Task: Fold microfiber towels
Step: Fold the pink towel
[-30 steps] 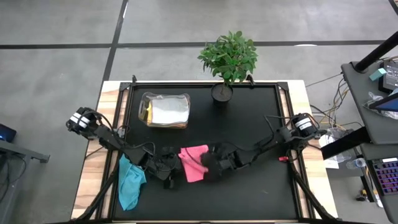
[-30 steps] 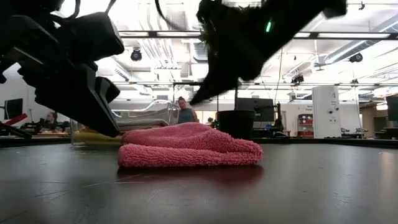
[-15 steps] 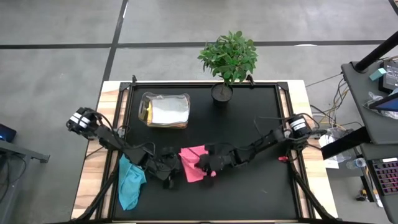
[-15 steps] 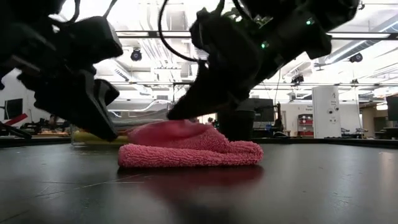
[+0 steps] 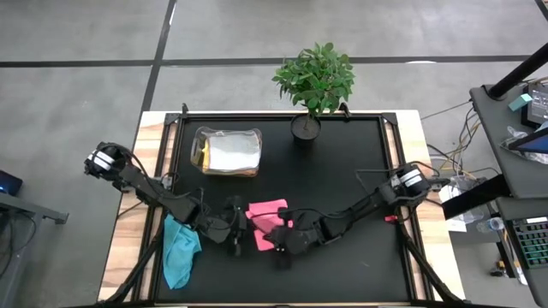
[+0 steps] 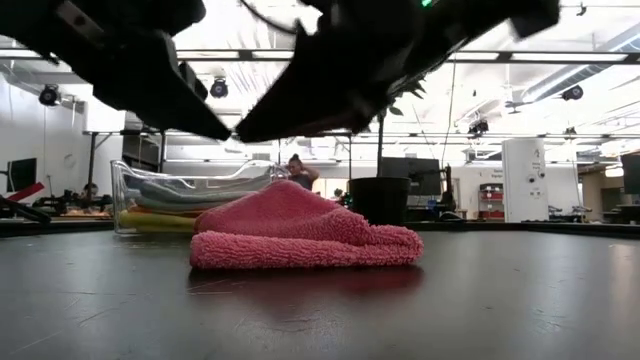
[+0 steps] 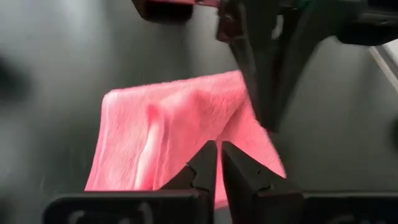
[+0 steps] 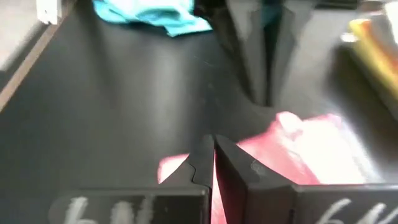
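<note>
towels are what we see first: a pink towel (image 5: 269, 222) lies folded on the black table (image 5: 342, 171), near its front middle. in the low view it (image 6: 300, 236) is a soft heap, two layers thick. a teal towel (image 5: 178, 252) lies crumpled at the left front edge of the table. we also see a clear box (image 5: 227, 151) at the back left, with a white-grey towel (image 5: 231, 154) on top and a yellow one (image 6: 155, 219) under it.

the left gripper (image 5: 235, 233) hangs just beside the left side of the pink towel, and its fingers (image 7: 205, 168) are pressed together, holding nothing. the right gripper (image 5: 281, 244) is over the front right corner of the same towel, also with fingers (image 8: 202, 158) closed and empty. both tips are close to each other, above the cloth. a plant (image 5: 315, 81) in a pot stands at the back edge.
</note>
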Available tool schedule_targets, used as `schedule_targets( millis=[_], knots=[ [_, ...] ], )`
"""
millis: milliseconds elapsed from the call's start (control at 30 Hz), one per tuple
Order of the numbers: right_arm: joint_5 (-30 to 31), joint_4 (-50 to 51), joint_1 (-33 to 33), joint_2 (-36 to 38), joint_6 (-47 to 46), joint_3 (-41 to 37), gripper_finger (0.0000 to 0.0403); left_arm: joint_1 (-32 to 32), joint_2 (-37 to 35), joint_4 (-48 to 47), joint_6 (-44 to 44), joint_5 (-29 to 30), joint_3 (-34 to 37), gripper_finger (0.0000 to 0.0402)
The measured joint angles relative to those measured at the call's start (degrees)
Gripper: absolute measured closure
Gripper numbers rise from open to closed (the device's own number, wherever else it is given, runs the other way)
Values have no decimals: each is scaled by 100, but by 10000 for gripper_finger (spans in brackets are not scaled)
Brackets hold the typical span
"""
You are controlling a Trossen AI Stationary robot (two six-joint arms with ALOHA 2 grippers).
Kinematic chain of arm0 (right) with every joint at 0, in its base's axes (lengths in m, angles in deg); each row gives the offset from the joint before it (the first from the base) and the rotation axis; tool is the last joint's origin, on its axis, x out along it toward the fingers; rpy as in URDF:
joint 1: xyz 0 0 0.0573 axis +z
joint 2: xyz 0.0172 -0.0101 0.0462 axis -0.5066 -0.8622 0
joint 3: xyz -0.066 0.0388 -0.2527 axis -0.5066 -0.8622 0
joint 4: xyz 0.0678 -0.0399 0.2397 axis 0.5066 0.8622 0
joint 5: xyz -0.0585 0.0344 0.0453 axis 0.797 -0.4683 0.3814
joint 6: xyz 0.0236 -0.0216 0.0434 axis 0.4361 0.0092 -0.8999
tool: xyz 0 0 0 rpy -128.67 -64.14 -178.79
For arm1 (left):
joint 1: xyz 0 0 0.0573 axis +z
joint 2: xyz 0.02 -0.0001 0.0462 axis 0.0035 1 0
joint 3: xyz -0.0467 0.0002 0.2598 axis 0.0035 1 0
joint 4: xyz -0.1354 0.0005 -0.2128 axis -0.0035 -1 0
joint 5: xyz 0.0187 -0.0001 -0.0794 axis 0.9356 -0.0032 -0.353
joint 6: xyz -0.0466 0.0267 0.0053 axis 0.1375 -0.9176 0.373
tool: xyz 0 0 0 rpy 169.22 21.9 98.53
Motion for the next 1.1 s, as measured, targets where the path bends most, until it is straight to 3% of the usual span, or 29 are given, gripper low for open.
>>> schedule_targets(
  millis=[167, 267, 400, 667, 1100],
  knots=[
    [887, 899, 279, 408, 23, -47, 394, 122, 63, 446, -47, 294, 10, 338],
    [1006, 1130, 403, 627, -89, -93, 394, 230, 97, 527, 46, 665, 15, 299],
    [1062, 1195, 537, 766, -128, -181, 394, 453, 167, 852, 45, 638, 9, 267],
    [1157, 1197, 588, 796, -261, -320, 394, 676, 785, 1573, 198, 334, -11, 263],
    [1161, 1249, 585, 796, -192, -374, 394, 879, 1847, 1534, 638, -147, -491, 271]
  ],
)
